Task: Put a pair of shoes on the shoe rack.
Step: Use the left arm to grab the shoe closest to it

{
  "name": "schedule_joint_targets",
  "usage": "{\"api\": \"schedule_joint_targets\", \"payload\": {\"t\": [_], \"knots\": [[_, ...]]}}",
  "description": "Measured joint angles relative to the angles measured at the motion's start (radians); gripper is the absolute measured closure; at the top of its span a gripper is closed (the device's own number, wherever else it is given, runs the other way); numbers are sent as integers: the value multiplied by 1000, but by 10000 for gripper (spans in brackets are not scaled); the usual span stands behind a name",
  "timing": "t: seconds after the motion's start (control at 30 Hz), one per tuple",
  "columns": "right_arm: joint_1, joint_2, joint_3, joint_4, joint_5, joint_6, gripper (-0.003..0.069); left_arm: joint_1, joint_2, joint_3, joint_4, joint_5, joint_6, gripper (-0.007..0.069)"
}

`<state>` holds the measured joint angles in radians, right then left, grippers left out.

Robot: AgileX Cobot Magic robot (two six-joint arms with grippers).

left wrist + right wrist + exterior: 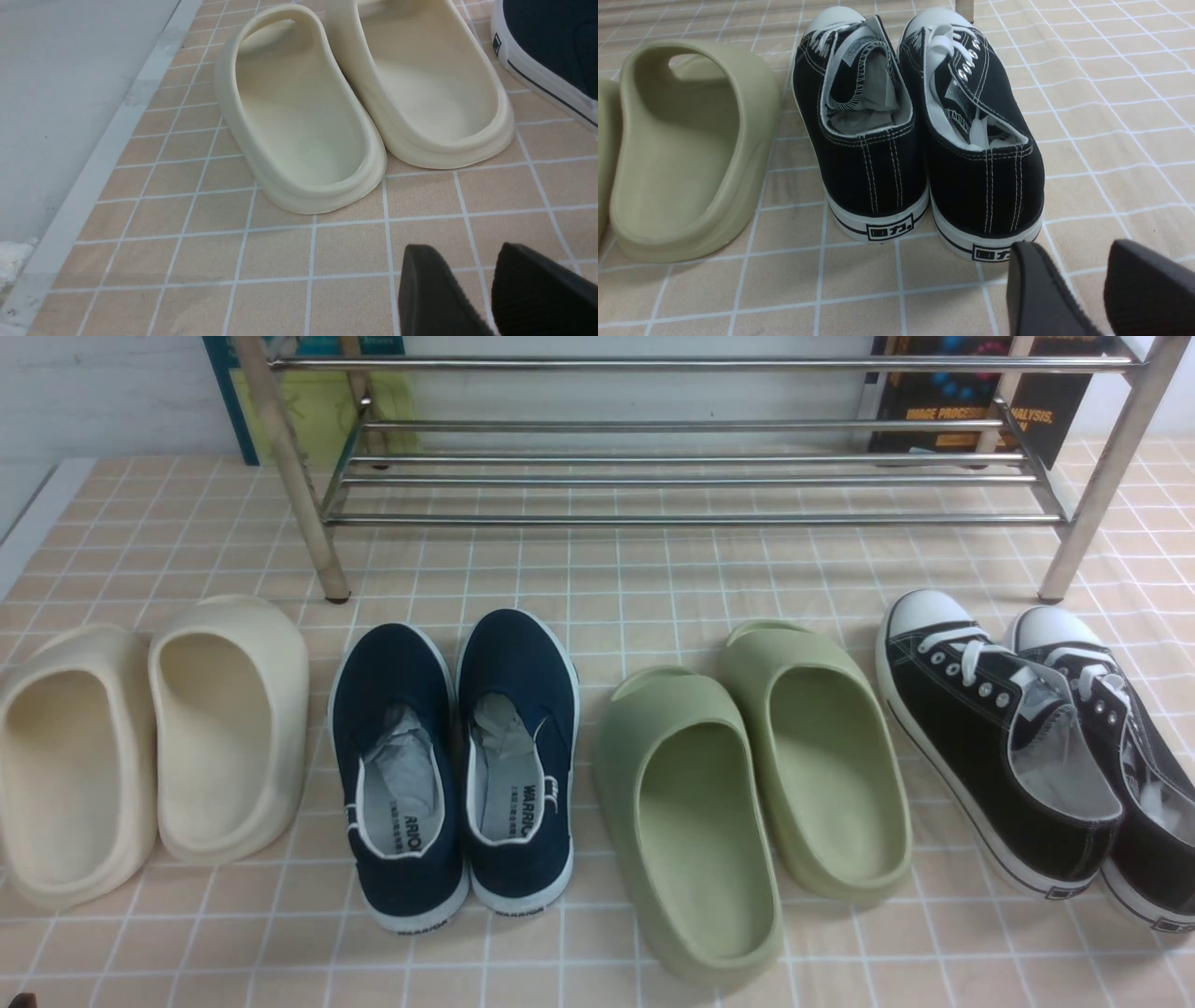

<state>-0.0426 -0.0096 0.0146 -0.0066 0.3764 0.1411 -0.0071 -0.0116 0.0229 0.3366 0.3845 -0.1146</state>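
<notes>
Navy-blue canvas slip-on sneakers (pixel 513 681) with white soles stand side by side on the peach tiled counter (pixel 653 579). They sit in front of the low chrome-steel shoe rack (pixel 681 519), apart from it, between cream foam slides (pixel 154 747) and green foam slides (pixel 756 784). Left pincer (pixel 467 261) and right pincer (pixel 1073 261) each hover with fingers parted, holding nothing.

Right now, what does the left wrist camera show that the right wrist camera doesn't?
Only the left wrist view shows the cream slides, an edge of one navy shoe, the grey surface beside the mat, and the left hand, open and empty. Only the right wrist view shows the black lace-up sneakers, the green slides and the right hand, also open and empty. Both show the peach tiled mat.
</notes>
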Motion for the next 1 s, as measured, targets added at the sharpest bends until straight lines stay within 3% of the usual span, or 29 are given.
{"api": "schedule_joint_targets", "payload": {"t": [0.33, 0.7, 1.0], "knots": [[0, 0, 0, 0, 0, 0, 421, 0, 0, 3, -64, -112, -206, 385], [0, 0, 0, 0, 0, 0, 421, 0, 0, 5, -145, -537, -737, 385], [0, 0, 0, 0, 0, 0, 421, 0, 0, 5, -146, -575, -786, 385]]}}
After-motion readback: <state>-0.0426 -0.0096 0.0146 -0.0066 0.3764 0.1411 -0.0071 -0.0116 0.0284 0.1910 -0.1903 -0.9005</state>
